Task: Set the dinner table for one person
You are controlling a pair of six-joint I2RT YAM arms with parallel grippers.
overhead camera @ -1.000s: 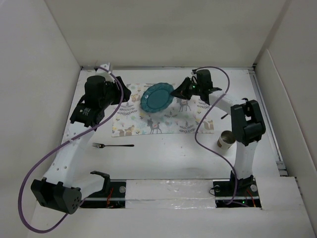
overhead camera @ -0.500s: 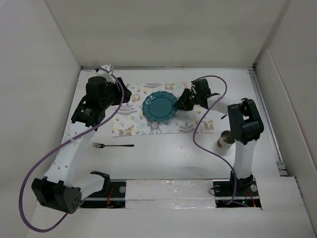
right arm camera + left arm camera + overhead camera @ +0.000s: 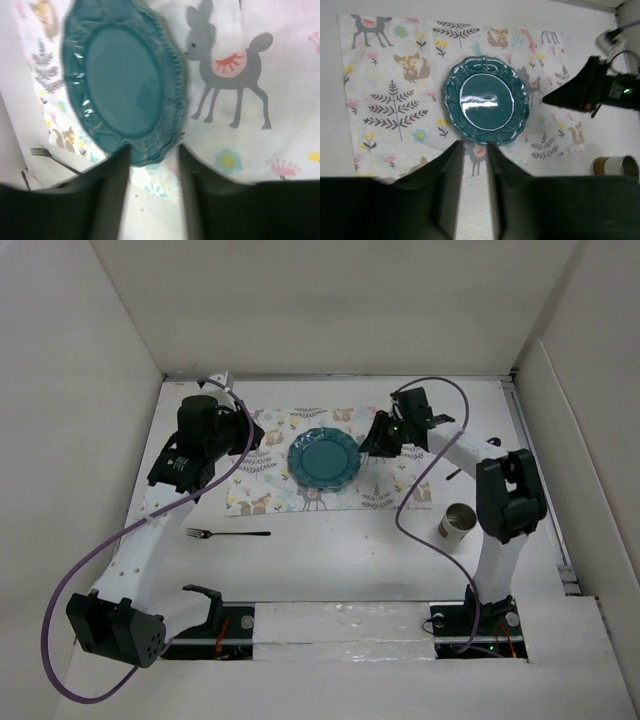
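Observation:
A teal scalloped plate point(image 3: 322, 458) point(image 3: 486, 100) point(image 3: 125, 80) lies flat on the animal-patterned placemat point(image 3: 268, 468) point(image 3: 395, 85) in the middle of the white dinner table point(image 3: 330, 555). My right gripper point(image 3: 368, 446) point(image 3: 152, 156) is open just off the plate's right rim, and the rim's edge shows at the mouth of the jaws with no finger touching it. My left gripper point(image 3: 254, 432) point(image 3: 474, 150) hovers over the placemat's left part, its jaws a narrow gap apart with nothing between them.
A fork point(image 3: 228, 533) point(image 3: 50, 156) lies on the table in front of the placemat's left end. A brown paper cup point(image 3: 457, 523) point(image 3: 615, 166) stands at the right, next to the right arm. White walls enclose the table.
The right gripper brought the plate down and toward the placemat's centre, opened and let go of it. The left gripper's jaws have narrowed a little.

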